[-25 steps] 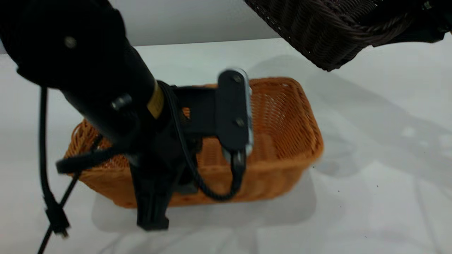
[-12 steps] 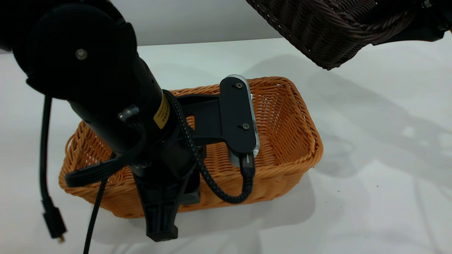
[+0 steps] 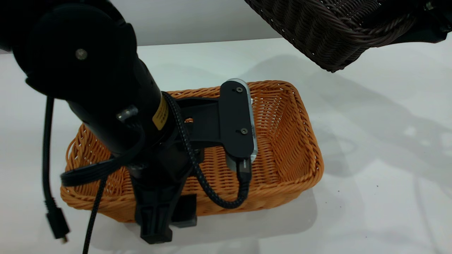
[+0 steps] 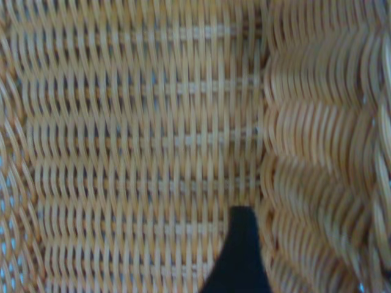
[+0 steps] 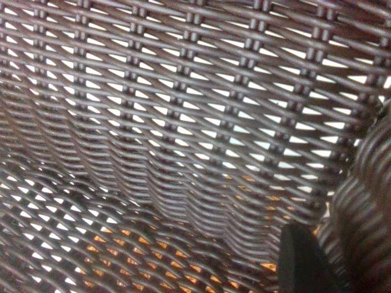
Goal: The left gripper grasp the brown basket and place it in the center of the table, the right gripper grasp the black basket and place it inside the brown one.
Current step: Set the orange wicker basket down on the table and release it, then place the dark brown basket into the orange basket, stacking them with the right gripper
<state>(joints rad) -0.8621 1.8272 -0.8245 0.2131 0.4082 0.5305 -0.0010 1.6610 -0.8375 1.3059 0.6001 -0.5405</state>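
Note:
The brown basket [image 3: 282, 141] sits on the white table [image 3: 370, 176], left of the middle in the exterior view. My left gripper [image 3: 166, 220] is opening at its near long wall, fingers pointing down. In the left wrist view one finger [image 4: 241, 259] lies inside, against the woven wall [image 4: 317, 183]. The black basket [image 3: 328, 31] hangs tilted in the air at the top right, above and beyond the brown one. My right gripper, mostly out of the exterior view, is shut on its rim. In the right wrist view its finger [image 5: 299, 262] lies inside the black weave [image 5: 183, 122].
The left arm, its wrist camera [image 3: 236, 120] and its braided cable [image 3: 212, 190] hang over the brown basket's left half. A loose cable [image 3: 53, 211] dangles at the far left. Bare white table lies to the right of the brown basket.
The brown basket, which my left gripper is now letting go, has come down from a raised, tilted pose and now rests flatter on the table. The black basket has stayed almost still.

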